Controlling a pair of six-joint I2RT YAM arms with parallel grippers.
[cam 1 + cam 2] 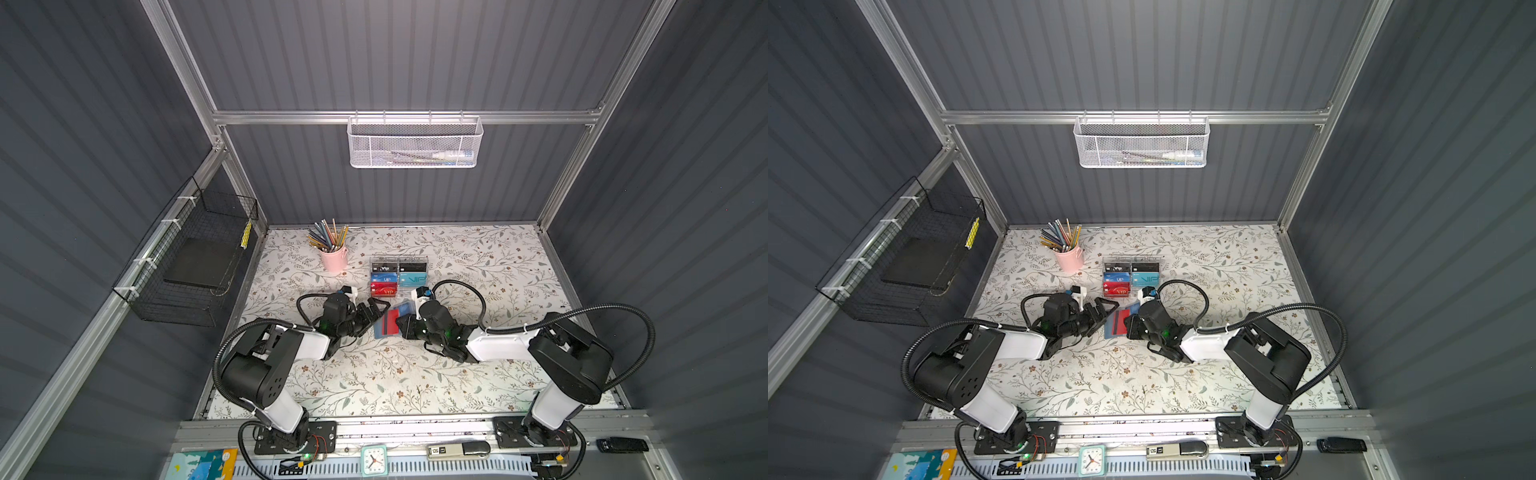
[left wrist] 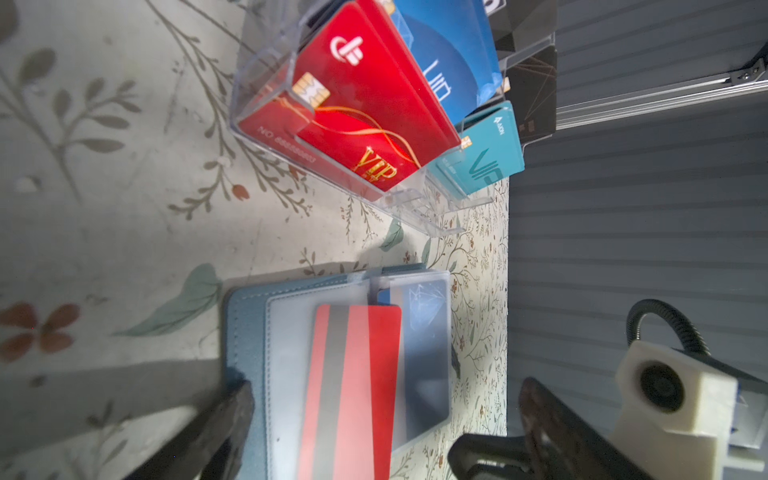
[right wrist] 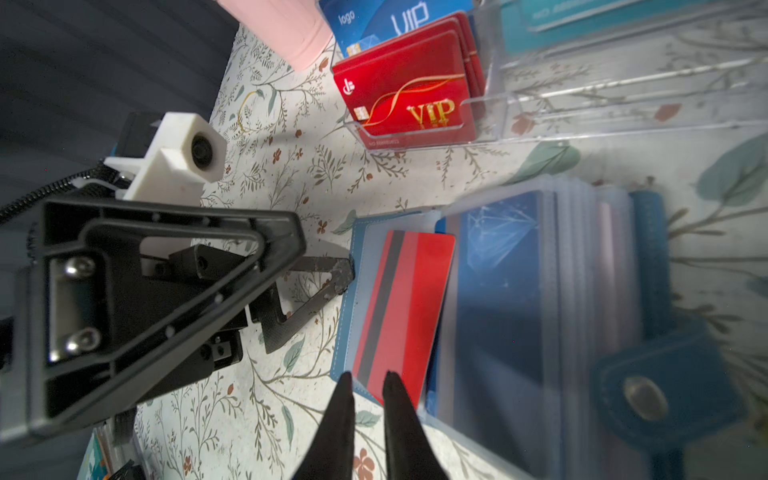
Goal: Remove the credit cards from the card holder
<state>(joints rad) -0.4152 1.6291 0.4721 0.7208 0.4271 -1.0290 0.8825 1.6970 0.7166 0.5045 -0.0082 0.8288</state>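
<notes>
In both top views the card holder lies open on the floral table, just in front of the clear card rack. It sits between the left gripper, whose jaws are spread wide, and the right gripper. The left wrist view shows a red card with a grey stripe lying on the holder's open page. Beside it a blue card sits inside a clear sleeve, and one left finger is at the cover's edge. In the right wrist view the right gripper's tips stand narrowly apart at the red card's end; whether they touch it I cannot tell.
</notes>
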